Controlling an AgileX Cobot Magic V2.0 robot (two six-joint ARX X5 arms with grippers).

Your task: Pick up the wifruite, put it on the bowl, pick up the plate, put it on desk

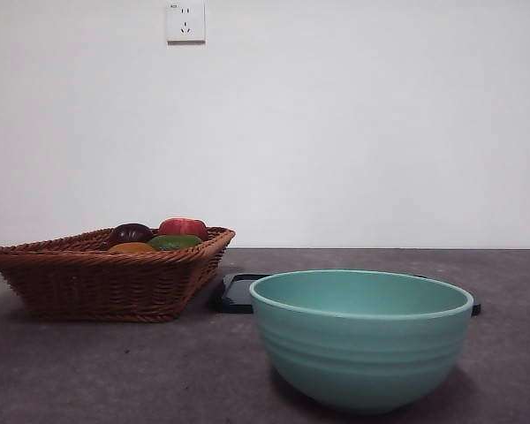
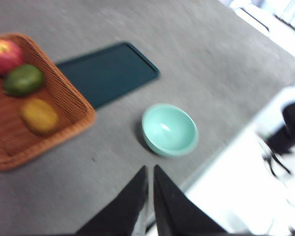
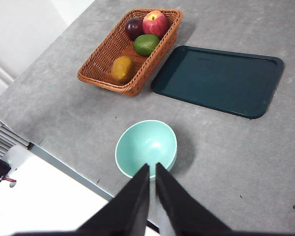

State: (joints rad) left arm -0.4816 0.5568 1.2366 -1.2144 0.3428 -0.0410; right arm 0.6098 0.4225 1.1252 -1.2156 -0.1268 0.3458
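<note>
The wifruite (image 3: 123,69), yellow-orange and dull-skinned, lies in the brown wicker basket (image 3: 96,66) beside a green fruit (image 3: 146,44). In the front view only the top of the wifruite (image 1: 132,248) peeks over the basket (image 1: 97,283) rim. On the desk (image 1: 115,371) the mint-teal bowl (image 1: 360,340) stands upright with nothing inside. High above the desk's near edge, my left gripper (image 2: 150,169) is shut and holds nothing, with the bowl (image 2: 169,130) and the wifruite (image 2: 39,115) in its view. My right gripper (image 3: 152,167) hovers shut high up on the near side of the bowl (image 3: 146,147). No plate is in view.
A flat dark tray (image 3: 219,81) lies on the desk beside the basket and beyond the bowl. The basket also holds a red apple (image 3: 155,23) and a dark plum (image 3: 133,27). The desk's front edge (image 3: 64,164) runs close to the bowl.
</note>
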